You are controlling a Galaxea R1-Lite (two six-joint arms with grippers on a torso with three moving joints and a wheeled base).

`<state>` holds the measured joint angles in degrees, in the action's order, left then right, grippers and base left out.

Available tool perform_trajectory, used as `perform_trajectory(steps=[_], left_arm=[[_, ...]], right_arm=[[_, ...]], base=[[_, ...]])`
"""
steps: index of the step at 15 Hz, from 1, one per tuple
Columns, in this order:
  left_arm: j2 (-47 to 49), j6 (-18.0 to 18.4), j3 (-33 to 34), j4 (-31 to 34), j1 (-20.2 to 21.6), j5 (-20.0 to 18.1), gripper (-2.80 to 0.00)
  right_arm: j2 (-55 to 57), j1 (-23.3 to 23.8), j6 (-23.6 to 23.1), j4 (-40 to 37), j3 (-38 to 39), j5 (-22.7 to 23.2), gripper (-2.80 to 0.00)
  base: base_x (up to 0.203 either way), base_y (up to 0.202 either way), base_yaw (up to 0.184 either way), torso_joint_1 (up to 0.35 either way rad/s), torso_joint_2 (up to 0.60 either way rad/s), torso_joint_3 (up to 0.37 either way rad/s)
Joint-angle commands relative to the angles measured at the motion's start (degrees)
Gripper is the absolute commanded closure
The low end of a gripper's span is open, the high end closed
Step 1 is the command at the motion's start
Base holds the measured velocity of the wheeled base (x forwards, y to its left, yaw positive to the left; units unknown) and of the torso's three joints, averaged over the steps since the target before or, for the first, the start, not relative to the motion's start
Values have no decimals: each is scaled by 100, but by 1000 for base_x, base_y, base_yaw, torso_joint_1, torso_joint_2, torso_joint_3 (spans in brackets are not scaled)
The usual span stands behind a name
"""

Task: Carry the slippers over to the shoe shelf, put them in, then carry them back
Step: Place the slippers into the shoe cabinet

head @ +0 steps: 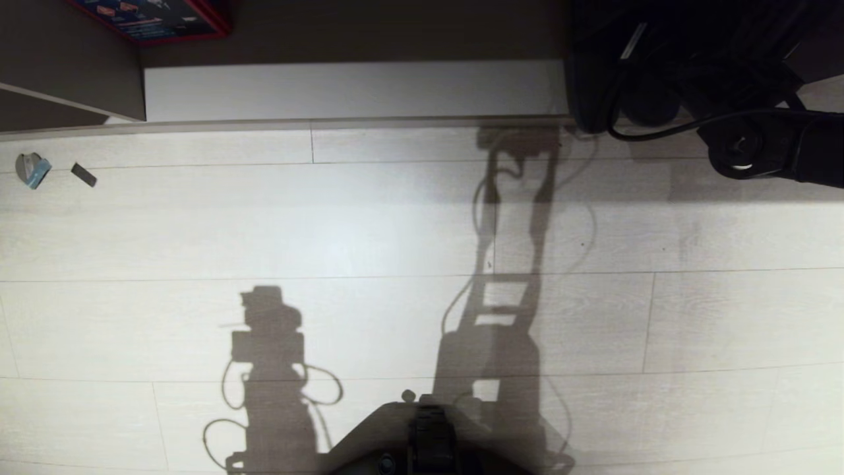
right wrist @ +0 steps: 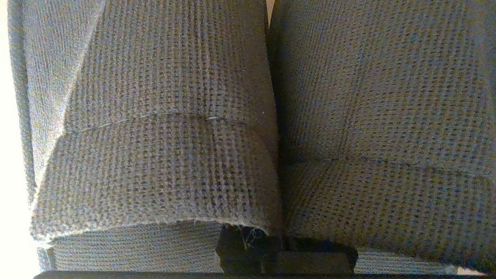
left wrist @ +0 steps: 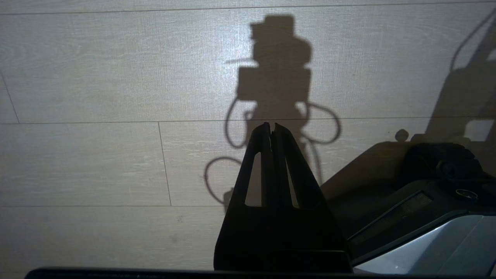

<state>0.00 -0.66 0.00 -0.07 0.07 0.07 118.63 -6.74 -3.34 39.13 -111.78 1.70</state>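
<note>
The two grey-black slippers fill the right wrist view side by side, one woven strap and the other pressed together. My right gripper reaches in where the straps meet and is shut on them; its fingertips are hidden under the fabric. In the head view the right arm stretches to the far right, and the slippers hang as a dark mass over the shoe shelf's pale base board. My left gripper is parked low beside the robot's base, shut and empty.
An upright taupe panel of the shelf stands at far left, with a red-edged blue box behind it. Two small bits lie on the pale plank floor at left. The robot's base sits at the near edge.
</note>
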Motion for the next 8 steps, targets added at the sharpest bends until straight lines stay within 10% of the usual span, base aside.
perform_trajectory(steps=[1,6,7,8], left_arm=[[0,-4,0,-1,1,1,0],[0,-4,0,-1,1,1,0],[0,-4,0,-1,1,1,0],[0,-4,0,-1,1,1,0]], right_arm=[[11,-3,0,7,-2,6,0],[108,6,0,38,-2,-12,0],[134,6,8,59,-2,-3,-280],[134,-3,0,86,-2,-20,-280]], base=[[0,0,0,0,0,0],[0,0,0,0,0,0],[0,0,0,0,0,0],[0,0,0,0,0,0]])
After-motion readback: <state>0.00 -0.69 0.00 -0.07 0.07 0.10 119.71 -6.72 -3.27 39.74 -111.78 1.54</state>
